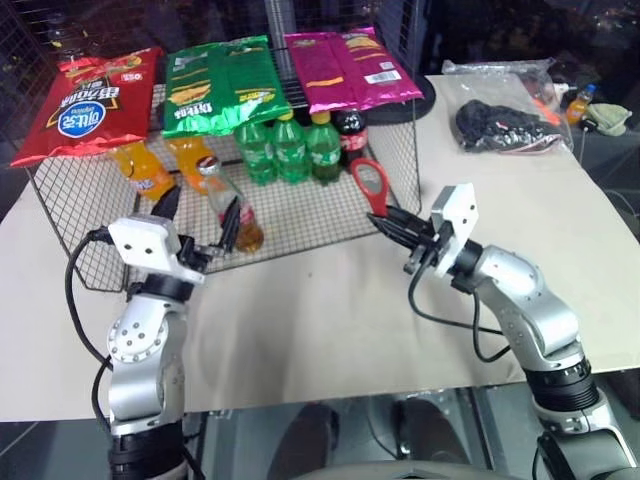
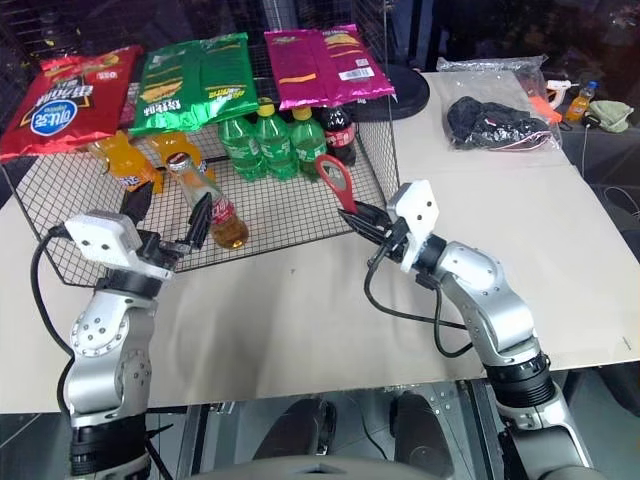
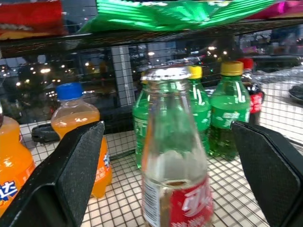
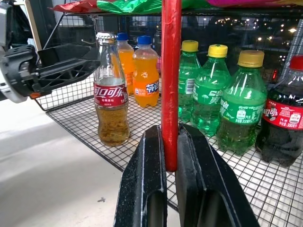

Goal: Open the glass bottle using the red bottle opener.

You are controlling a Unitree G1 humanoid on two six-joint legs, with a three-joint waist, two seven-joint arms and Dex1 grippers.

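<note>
Cap unopened; right tool pinches red bottle opener.

green soda bottles stand under snack bags on a wire rack.

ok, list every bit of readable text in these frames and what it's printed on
"可口可乐": red label of the glass bottle.
"300毫升": label of a green soda bottle.
"芬": label of an orange soda bottle.
Cola bottle: white script logo, "可口可乐".
Red, green and pink snack bags: print too small to read.
</note>
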